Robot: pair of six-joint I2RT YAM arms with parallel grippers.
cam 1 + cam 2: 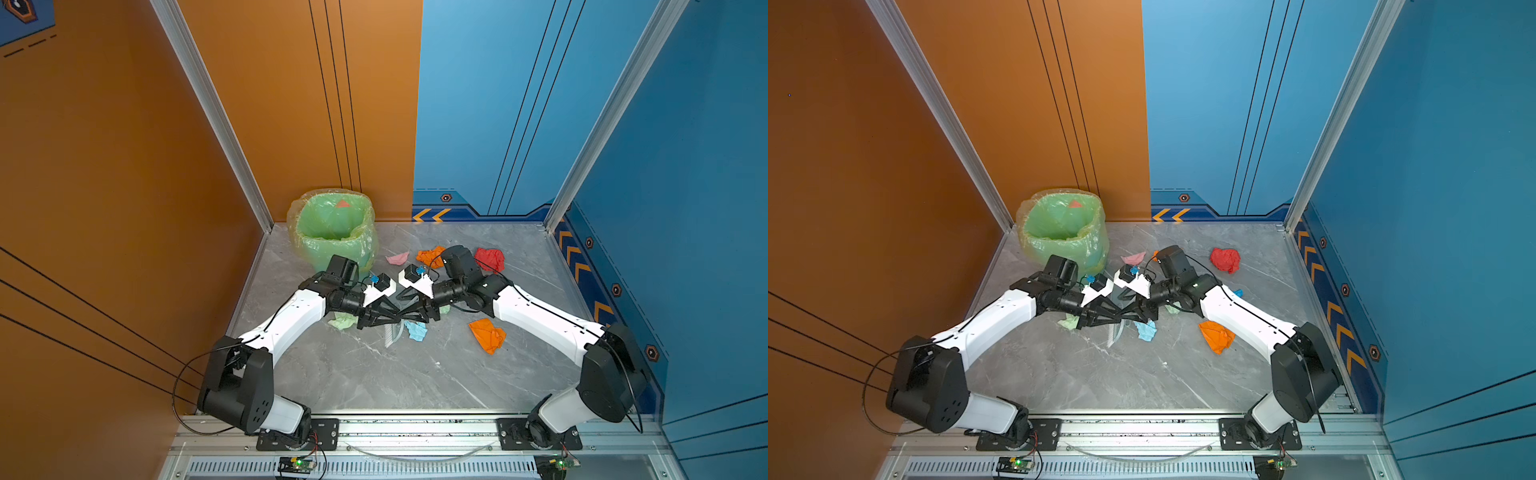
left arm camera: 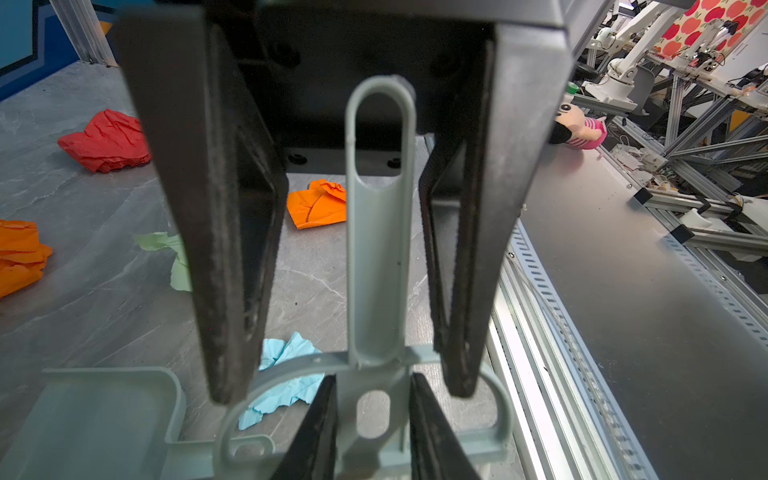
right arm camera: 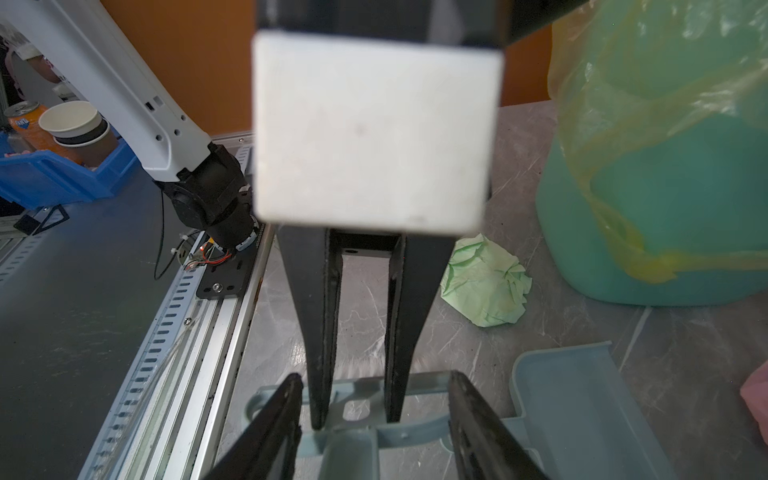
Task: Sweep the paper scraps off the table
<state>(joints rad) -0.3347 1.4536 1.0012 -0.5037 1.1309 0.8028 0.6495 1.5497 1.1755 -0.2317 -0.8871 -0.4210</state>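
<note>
Left pincer (image 2: 372, 399): clenched on the plastic frame of the dustpan and brush set (image 2: 95, 415), well above the table (image 1: 374, 382).
Right pincer (image 3: 374, 378): released, with a jaw on either side of the long handle (image 2: 380, 257), neither touching it.
Paper scraps (image 1: 487, 336): loose on the table. The light blue wad (image 1: 417, 331) is below the set, the pale green wad (image 1: 343, 322) sits under my left wrist, and the red wad (image 1: 490, 258) and pink wad (image 1: 397, 258) lie further back.
Risk: my pincers meet tip to tip. I judge an off-centre close could knock them together or twist the handle, and a tug could drag the pan.
Around: a green-lined bin (image 1: 316, 253) at the back left, with one reddish scrap inside.
In the way: from above, my own arms hide most of the set.
</note>
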